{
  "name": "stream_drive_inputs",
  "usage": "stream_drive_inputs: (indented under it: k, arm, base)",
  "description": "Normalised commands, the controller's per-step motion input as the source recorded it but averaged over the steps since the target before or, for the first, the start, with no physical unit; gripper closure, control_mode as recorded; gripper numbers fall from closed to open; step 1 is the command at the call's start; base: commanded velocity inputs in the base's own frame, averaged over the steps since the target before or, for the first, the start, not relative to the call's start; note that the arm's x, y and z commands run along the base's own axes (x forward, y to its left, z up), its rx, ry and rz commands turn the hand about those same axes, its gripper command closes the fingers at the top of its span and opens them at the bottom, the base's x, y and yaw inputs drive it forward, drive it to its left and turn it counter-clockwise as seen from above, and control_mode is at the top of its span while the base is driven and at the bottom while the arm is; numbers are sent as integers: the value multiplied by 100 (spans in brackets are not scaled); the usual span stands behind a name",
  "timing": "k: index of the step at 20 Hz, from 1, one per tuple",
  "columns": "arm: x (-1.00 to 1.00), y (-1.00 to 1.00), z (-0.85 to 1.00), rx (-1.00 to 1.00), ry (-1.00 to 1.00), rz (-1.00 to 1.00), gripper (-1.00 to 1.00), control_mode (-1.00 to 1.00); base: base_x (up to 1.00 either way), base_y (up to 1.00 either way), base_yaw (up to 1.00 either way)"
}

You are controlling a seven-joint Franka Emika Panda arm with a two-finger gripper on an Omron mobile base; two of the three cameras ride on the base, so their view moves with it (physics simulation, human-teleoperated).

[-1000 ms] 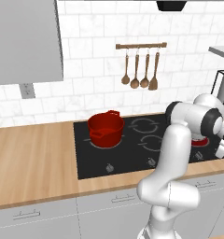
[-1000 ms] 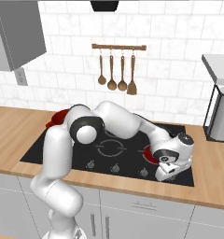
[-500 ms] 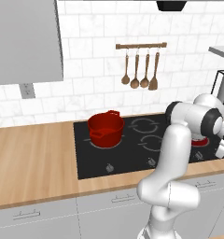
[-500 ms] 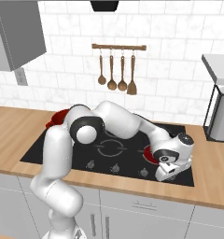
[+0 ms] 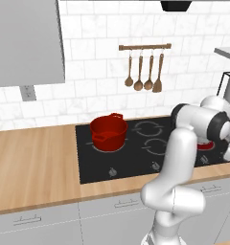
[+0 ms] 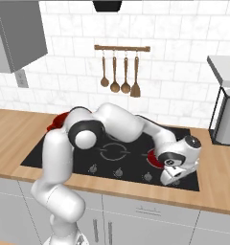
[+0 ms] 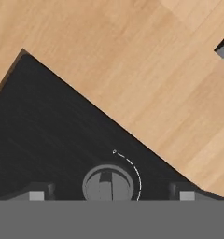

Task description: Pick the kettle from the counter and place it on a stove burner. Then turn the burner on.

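Here the hand [image 7: 109,195] hangs open straddling a stove knob [image 7: 108,184].

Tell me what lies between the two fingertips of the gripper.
In the hand view, a round grey stove knob on the black cooktop lies between the fingertips of the gripper, touching neither.

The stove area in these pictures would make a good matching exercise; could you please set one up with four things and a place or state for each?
Things:
1. red pot
2. wooden utensils
3. stove knob
4. gripper

Places or states:
A. hanging from a rail on the tiled wall
B. between the fingertips, in the hand view
C. on the left burner of the cooktop
D. open, low over the cooktop's front right corner

Pairs: 1-C, 2-A, 3-B, 4-D
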Motion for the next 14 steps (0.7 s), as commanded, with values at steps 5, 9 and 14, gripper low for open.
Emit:
stream_drive_inputs:
  k: [5,9,14]
  arm:
    - [-33,0,71,0,-12,0,-100,-100]
    - [-44,2,71,-3,-12,0,-100,-100]
    - [-61,11,24,-9,-18,0,-100,-100]
  base:
    - [0,0,0]
    - [0,0,0]
    - [0,0,0]
